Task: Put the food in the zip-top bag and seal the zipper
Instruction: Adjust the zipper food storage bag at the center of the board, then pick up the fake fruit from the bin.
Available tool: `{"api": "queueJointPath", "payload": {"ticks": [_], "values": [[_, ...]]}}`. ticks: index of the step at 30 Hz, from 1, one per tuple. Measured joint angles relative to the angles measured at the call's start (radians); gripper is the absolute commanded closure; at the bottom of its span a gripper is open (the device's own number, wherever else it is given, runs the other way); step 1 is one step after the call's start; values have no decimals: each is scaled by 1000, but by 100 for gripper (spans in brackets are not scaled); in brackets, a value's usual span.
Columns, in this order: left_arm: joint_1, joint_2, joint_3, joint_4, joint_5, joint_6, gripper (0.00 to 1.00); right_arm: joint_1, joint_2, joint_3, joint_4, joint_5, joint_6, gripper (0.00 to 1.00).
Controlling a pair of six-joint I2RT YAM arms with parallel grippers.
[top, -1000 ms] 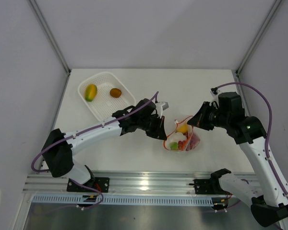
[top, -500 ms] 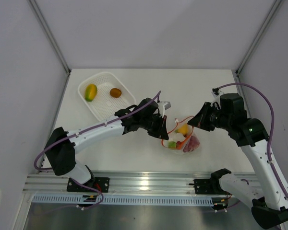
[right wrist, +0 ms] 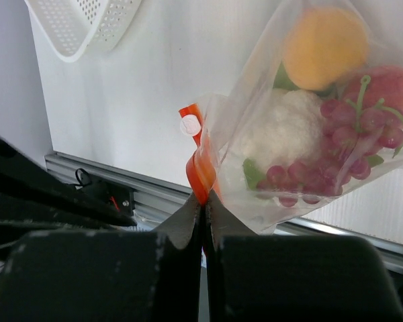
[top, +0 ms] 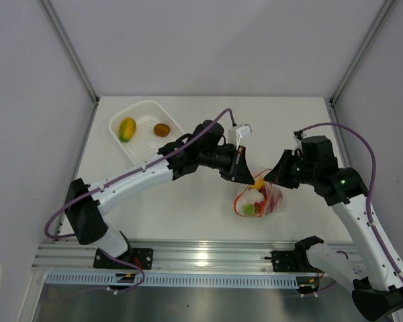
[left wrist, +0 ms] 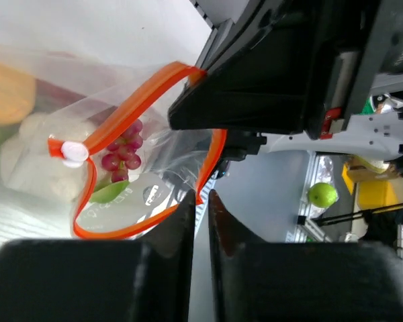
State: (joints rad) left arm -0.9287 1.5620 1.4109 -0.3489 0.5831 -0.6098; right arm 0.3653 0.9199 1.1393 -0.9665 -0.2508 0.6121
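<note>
Left claw (left wrist: 200, 201) and right claw (right wrist: 203, 208) pinch the zipper (left wrist: 134, 111); mango (top: 127, 129) lies in the basket (top: 142, 142).

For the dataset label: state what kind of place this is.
Probably a robot lab cell: a white table enclosed by plain panels, two arms bolted to an aluminium rail, toy food in a basket and bag.

The zip-top bag (right wrist: 269, 100) is clear, crinkly, glossy plastic; its zipper (left wrist: 131, 107) smooth orange plastic; the mesh basket (top: 144, 141) looks like matt white plastic.
</note>
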Motion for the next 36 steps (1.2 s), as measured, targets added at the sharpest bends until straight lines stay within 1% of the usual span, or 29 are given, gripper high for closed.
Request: {"api": "queueJointPath", "payload": {"ticks": [1, 2, 3, 4, 5, 8, 11, 16, 20, 25, 29, 33, 36], "values": [[-2, 1, 3, -4, -9, 10, 67, 0, -1, 0, 0, 1, -3, 100], [-4, 1, 3, -13, -23, 18, 37, 0, -3, 0, -1, 3, -3, 100], [-5, 0, 3, -28, -53, 26, 21, 0, -5, 0, -1, 5, -3, 100], [-5, -1, 0, -44, -88, 34, 13, 0, -7, 0, -1, 7, -4, 100], [-5, -3, -7, -55, -116, 34, 1, 0, -9, 0, -2, 8, -4, 100], [17, -25, -35, -108, -206, 53, 0, 0, -11, 0, -1, 7, -7, 100], [93, -40, -36, -157, -274, 62, 1, 0, -11, 0, 0, 7, -11, 100], [285, -45, 17, -264, -454, 58, 1, 0, -9, 0, 1, 6, -19, 100], [444, -34, 90, -300, -545, 19, 0, 0, 0, 0, 6, 6, -24, 100], [639, 26, 114, -281, -548, -66, 0, 0, 22, 0, 21, -2, -31, 100], [750, 135, 126, -271, -547, -152, 0, 0, 39, 0, 29, -1, -46, 100], [810, 240, 141, -291, -563, -261, 1, 0, 67, 4, 35, 0, -64, 100], [830, 312, 180, -316, -587, -323, 0, -1, 88, 8, 48, 0, -71, 100]]}}
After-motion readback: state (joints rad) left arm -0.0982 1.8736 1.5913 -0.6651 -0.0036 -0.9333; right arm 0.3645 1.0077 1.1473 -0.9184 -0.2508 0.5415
